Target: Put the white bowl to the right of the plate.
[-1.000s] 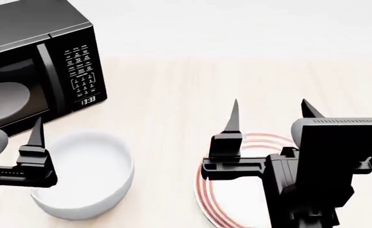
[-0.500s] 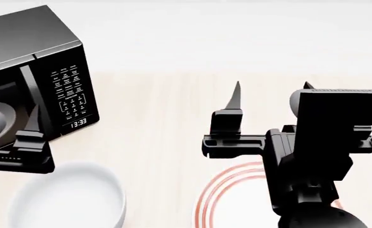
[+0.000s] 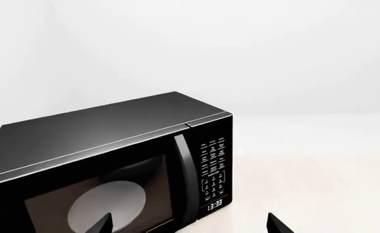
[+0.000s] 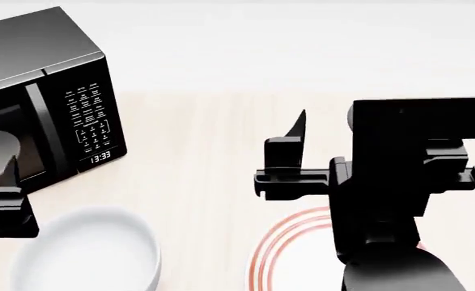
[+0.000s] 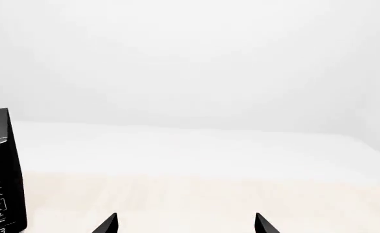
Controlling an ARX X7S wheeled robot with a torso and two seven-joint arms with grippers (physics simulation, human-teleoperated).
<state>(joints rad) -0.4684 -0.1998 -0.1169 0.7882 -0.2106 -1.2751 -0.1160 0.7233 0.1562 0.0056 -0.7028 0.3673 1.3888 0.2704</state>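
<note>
A simulated kitchen counter: a black microwave (image 4: 47,100) stands on a pale wooden worktop (image 4: 205,157) against bare white walls.

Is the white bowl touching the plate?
Apart. The head view shows bare table between the white bowl at lower left and the red-ringed plate under the right arm.

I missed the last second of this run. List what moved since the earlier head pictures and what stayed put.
The head view first tilted up, sliding everything down the picture. Since then the left gripper has dropped back toward the view's lower left edge, and the right gripper has shifted slightly; both hold nothing. The white bowl, the plate and the microwave kept their places on the table.
</note>
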